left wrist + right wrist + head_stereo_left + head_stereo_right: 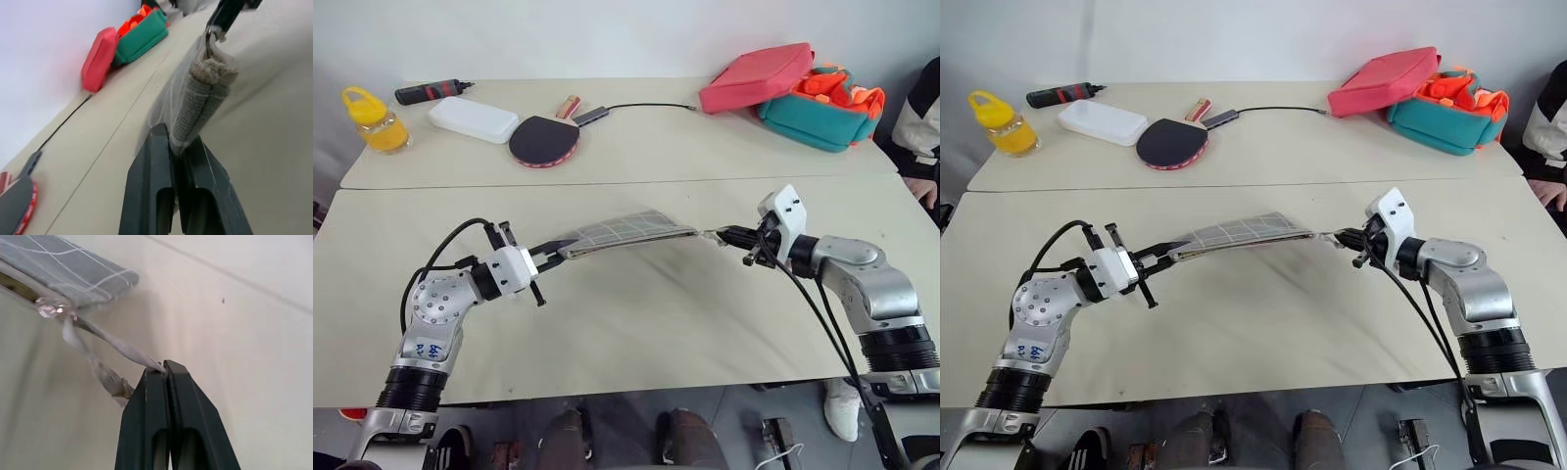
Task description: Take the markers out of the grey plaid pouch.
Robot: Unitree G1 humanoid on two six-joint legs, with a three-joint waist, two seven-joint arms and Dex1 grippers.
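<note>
The grey plaid pouch (625, 234) hangs stretched above the middle of the near table (636, 333), held between both grippers. The left gripper (551, 257) is clamped on the pouch's left end, its fingers (155, 181) pressed against the fabric edge. The right gripper (722, 235) has its jaws closed together on a thin twisted strip (120, 350) running from the pouch's right end. On the far table lie a table tennis paddle (544, 141), a white case (473, 119), a yellow bottle (374, 119), a pink-red case (756, 76) and a teal case (818, 120). No marker is visible outside the pouch.
</note>
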